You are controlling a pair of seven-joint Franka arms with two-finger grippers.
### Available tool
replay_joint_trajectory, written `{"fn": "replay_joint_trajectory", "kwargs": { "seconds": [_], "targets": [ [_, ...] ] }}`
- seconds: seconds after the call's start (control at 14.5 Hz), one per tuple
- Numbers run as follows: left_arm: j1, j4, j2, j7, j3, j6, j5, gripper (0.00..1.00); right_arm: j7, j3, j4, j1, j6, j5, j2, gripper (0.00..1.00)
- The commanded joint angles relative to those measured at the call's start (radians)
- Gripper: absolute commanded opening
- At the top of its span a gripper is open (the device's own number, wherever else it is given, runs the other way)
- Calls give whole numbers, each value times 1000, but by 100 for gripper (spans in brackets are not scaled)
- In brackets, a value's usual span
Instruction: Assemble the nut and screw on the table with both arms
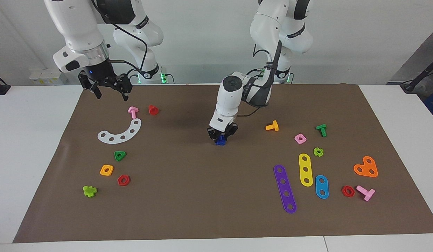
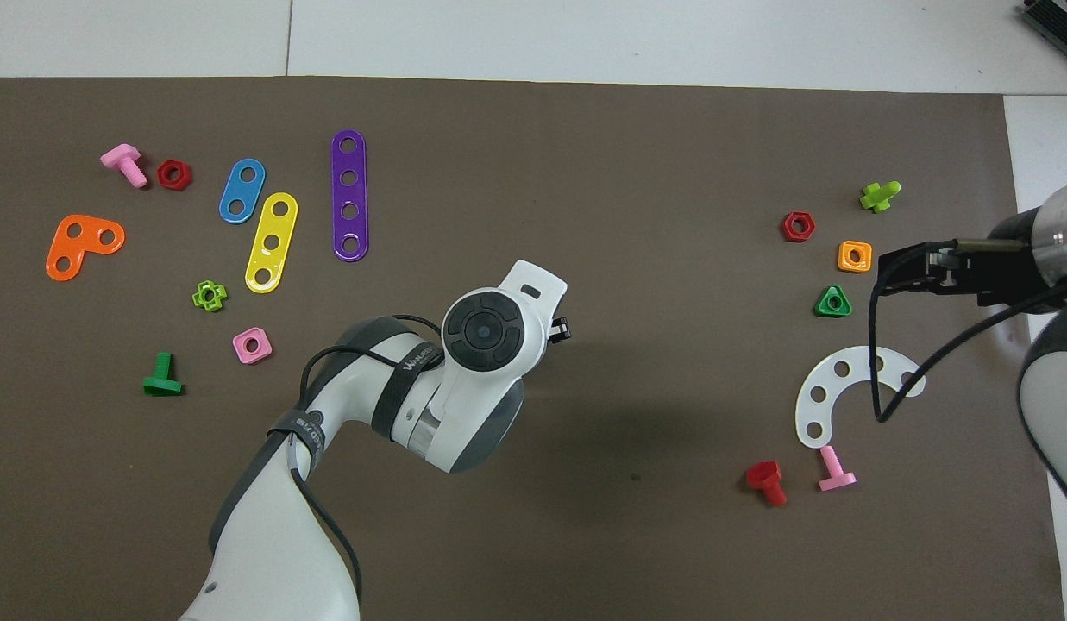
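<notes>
My left gripper (image 1: pixel 221 135) is down at the middle of the brown mat (image 1: pixel 188 196). Its fingers (image 1: pixel 231 131) stand on either side of a small blue piece (image 1: pixel 221 140) that rests on the mat. I cannot tell whether this piece is the nut, the screw or both joined. No other blue nut or screw shows. In the overhead view the left hand (image 2: pixel 490 332) hides the blue piece. My right gripper (image 1: pixel 111 91) is open and empty, up in the air over the mat's right-arm end. In the overhead view it (image 2: pixel 908 272) is beside the green triangular nut (image 2: pixel 833 302).
At the right arm's end lie a white curved strip (image 1: pixel 121 133), pink screw (image 1: pixel 133 112), red screw (image 1: pixel 153 110), orange square nut (image 1: pixel 106 170) and red hex nut (image 1: pixel 123 180). At the left arm's end lie the purple (image 1: pixel 285 189), yellow (image 1: pixel 305 169) and blue (image 1: pixel 321 186) strips, an orange screw (image 1: pixel 272 126) and a pink nut (image 1: pixel 300 139).
</notes>
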Motion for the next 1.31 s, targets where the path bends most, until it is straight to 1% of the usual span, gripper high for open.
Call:
{"fn": "replay_joint_trajectory", "kwargs": {
  "seconds": [0.0, 0.07, 0.21, 0.28, 0.34, 0.55, 0.62, 0.83, 0.89, 1.1, 1.24],
  "targets": [
    [-8, 88, 4, 1, 17, -103, -21, 100, -29, 2, -9, -13, -5, 22, -14, 100],
    [-1, 151, 19, -1, 20, -158, -23, 100, -29, 2, -9, -13, -5, 23, -14, 100],
    [63, 272, 27, 5, 20, -287, -21, 100, -29, 2, -9, -11, -5, 22, -14, 100],
    [96, 312, 18, 10, 20, -339, -20, 100, -30, 3, -9, -11, -5, 23, -14, 100],
    [135, 331, -3, 13, 20, -390, -18, 100, -29, 2, -9, -11, -5, 23, -14, 100],
    [263, 328, -126, 109, 19, -501, -24, 100, -29, 2, -9, -11, -5, 23, -14, 100],
    [319, 331, -151, 167, 19, -551, -23, 100, -30, 2, -9, -11, -5, 22, -14, 100],
    [450, 329, -188, 429, 20, -680, -12, 100, -29, 2, -9, -11, -5, 22, -14, 100],
    [493, 331, -195, 523, 25, -714, 9, 100, -29, 2, -9, -11, -5, 22, -14, 100],
    [606, 329, -235, 723, 28, -757, 66, 100, -30, 3, -9, -11, -5, 23, -14, 100],
    [654, 326, -283, 792, 28, -783, 81, 100, -29, 2, -9, -11, -5, 22, -14, 100]
  ]
}}
